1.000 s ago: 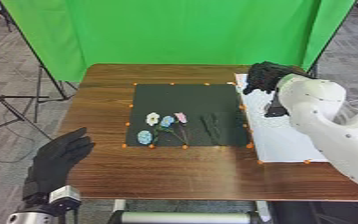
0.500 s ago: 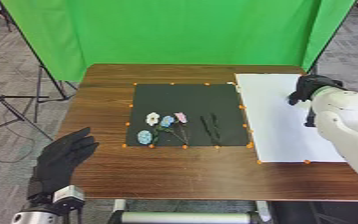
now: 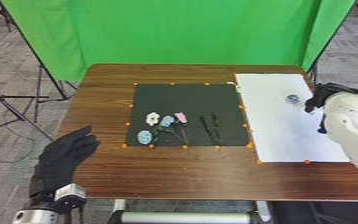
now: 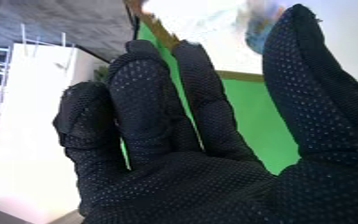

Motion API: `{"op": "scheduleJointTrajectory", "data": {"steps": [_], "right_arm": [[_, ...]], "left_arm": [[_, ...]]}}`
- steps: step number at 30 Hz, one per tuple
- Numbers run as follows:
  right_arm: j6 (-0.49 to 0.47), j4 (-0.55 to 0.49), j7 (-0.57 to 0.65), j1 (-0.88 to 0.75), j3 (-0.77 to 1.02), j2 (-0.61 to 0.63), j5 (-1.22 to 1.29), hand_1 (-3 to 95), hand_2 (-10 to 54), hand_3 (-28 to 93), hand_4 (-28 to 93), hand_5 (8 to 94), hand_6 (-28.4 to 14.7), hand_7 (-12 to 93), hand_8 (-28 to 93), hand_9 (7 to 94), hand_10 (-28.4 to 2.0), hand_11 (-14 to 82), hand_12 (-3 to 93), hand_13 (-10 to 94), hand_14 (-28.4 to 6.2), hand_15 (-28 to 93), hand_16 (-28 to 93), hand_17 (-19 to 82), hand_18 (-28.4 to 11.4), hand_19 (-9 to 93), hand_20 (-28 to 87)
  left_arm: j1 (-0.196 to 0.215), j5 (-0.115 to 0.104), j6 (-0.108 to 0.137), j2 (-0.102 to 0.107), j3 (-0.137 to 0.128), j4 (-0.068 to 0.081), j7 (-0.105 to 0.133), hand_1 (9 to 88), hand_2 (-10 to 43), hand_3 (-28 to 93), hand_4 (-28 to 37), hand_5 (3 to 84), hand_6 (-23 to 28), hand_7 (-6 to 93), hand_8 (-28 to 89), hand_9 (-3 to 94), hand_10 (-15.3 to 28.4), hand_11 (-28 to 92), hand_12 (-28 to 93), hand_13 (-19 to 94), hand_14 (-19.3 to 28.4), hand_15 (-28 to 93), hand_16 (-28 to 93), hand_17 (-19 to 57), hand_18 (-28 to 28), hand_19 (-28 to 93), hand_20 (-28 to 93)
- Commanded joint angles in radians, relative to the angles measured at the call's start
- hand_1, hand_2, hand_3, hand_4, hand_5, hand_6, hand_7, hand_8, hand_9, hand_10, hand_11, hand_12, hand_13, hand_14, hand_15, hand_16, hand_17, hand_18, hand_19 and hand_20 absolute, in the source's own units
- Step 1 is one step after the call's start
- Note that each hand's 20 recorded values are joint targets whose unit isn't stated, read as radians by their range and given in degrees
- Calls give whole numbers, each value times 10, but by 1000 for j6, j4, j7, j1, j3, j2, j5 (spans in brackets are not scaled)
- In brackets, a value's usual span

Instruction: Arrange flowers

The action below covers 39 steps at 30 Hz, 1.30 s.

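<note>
Right now, a small, bluish, rounded bloom [image 3: 293,99] lies on the white rectangular sheet [image 3: 278,135] in the right of the frame. Just beside it, apart, is the right hand [image 3: 326,94] in its black fabric glove; the wrist view shows that hand [image 4: 189,187] spread, thumb well away from the straight fingers, pinching nothing. At the lower left of the frame, the black-gloved left hand [image 3: 62,154] is open too, near the edge of the brown wooden counter [image 3: 175,175]. On the black square mat [image 3: 175,97] in the middle sit a white flower [image 3: 151,118], a blue flower [image 3: 167,121], a pale-blue oval flower [image 3: 144,137] and a pink flower [image 3: 181,117], with two dark green stems [image 3: 216,129] right of them. Behind the counter hangs a bright green cloth backdrop [image 3: 184,35].
</note>
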Motion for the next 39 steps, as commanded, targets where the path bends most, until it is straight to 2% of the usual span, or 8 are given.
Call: {"op": "scheduleJointTrajectory", "data": {"steps": [1,4,7,11,16,21,28,39], "right_arm": [[-22,24,14,-11,-10,-26,-15,311,-75,823,-283,481,-59,157,-109,494,-178,137,161,642,-83,818,151,440,-172,932,289],[-29,29,22,-17,-5,-26,-15,312,-75,824,-283,481,-57,157,-109,497,-177,138,161,644,-82,818,151,441,-173,932,289],[-25,40,29,-18,-4,-31,-16,314,-75,824,-283,485,-55,160,-109,503,-177,141,161,645,-81,819,151,442,-174,932,290],[-5,49,34,-37,2,-33,-26,333,-73,820,-282,498,-49,164,-112,528,-162,152,161,654,-78,816,150,443,-174,932,290],[36,71,-9,-46,-13,-32,-100,430,-71,807,-281,588,-12,209,-134,658,-108,215,162,701,-52,798,159,464,-170,932,289],[88,102,-36,-34,-23,-38,-128,539,-77,724,-283,721,21,327,-35,855,-59,124,342,752,-26,782,187,474,-165,932,278],[177,43,4,22,-125,-12,-102,553,-83,734,-283,766,20,300,-12,880,-64,187,360,777,-17,776,198,485,-166,932,260],[293,-45,-30,161,-255,18,-91,553,-92,750,-283,783,14,282,-1,891,-63,197,359,787,-19,770,203,495,-166,932,260]], "left_arm": [[-2,1,-14,-10,4,3,-9,270,49,820,-201,442,131,205,-108,386,223,408,113,255,278,650,-142,-96,220,605,66],[-6,4,-19,-15,6,4,-14,270,49,820,-201,443,132,205,-109,386,223,407,112,255,277,650,-142,-96,219,605,66],[-3,-34,-27,-7,10,7,16,270,49,820,-201,443,132,205,-109,386,223,407,113,255,277,650,-142,-96,219,605,66],[-4,-31,-25,-6,9,7,16,270,49,820,-201,443,132,204,-109,386,224,408,113,255,278,650,-143,-96,220,605,66],[-6,-33,-28,-5,12,10,18,270,49,820,-202,443,132,204,-108,387,224,408,113,256,278,650,-142,-96,220,606,66],[-4,-33,-27,-5,17,14,18,270,49,820,-202,443,132,204,-108,387,224,407,113,255,278,650,-142,-96,220,606,66],[0,-44,-12,14,18,11,39,270,50,820,-202,443,132,204,-108,387,223,408,112,255,278,650,-142,-96,220,605,65],[17,-41,-9,16,7,6,33,270,50,820,-203,443,132,204,-108,387,223,407,112,255,277,650,-143,-96,220,606,65]]}}
